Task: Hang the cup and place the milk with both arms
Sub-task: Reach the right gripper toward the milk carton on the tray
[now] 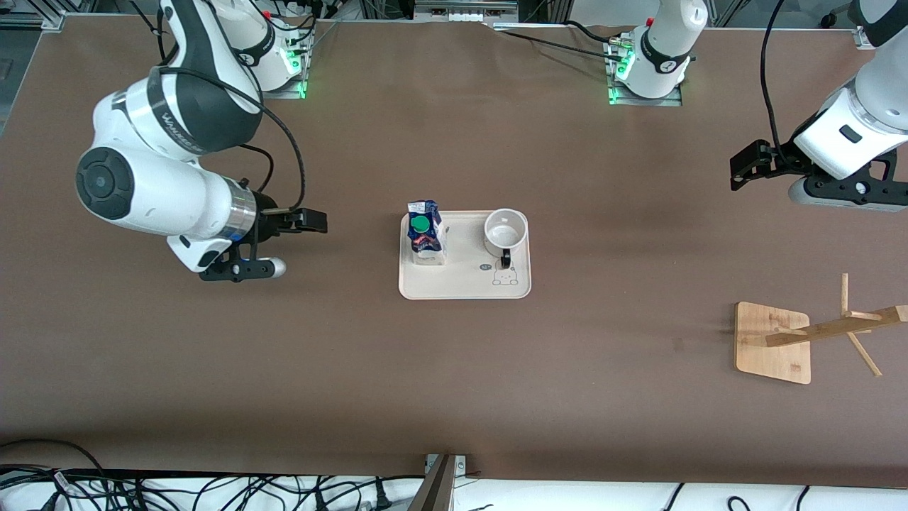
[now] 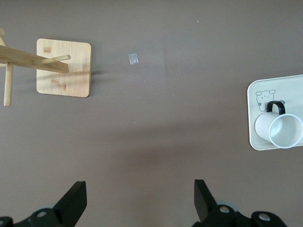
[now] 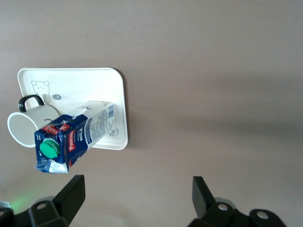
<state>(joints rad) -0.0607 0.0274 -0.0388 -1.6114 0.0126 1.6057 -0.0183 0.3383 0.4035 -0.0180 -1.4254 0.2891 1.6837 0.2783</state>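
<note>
Your front view takes in the whole table [image 1: 454,397]: a cream tray [image 1: 464,287] at its middle holds the milk [image 1: 424,234] upright at the end toward the right arm and the cup [image 1: 505,231] at the end toward the left arm, mouth up, its black handle turned toward the front camera. Only that view shows both arms and their bases; the wrist views add what it hides. From the right wrist view you see the printed side of the milk [image 3: 71,139] and its green cap, with the cup [image 3: 28,124] just beside it on the tray [image 3: 94,80]. The left wrist view shows the cup [image 2: 279,128] at the tray's [image 2: 252,113] edge next to a small bear drawing, but no milk. The wooden cup rack [image 1: 780,341] stands toward the left arm's end of the table, nearer the front camera than the tray and well apart from it; its pegs [image 2: 56,59] show plainly from the left wrist. The right gripper [image 1: 312,221] hangs over bare table beside the tray, jaws spread and holding nothing. The left gripper [image 1: 741,170] hovers over bare table between tray and rack, likewise spread wide and empty. Nothing stands between either gripper and the tray.
</note>
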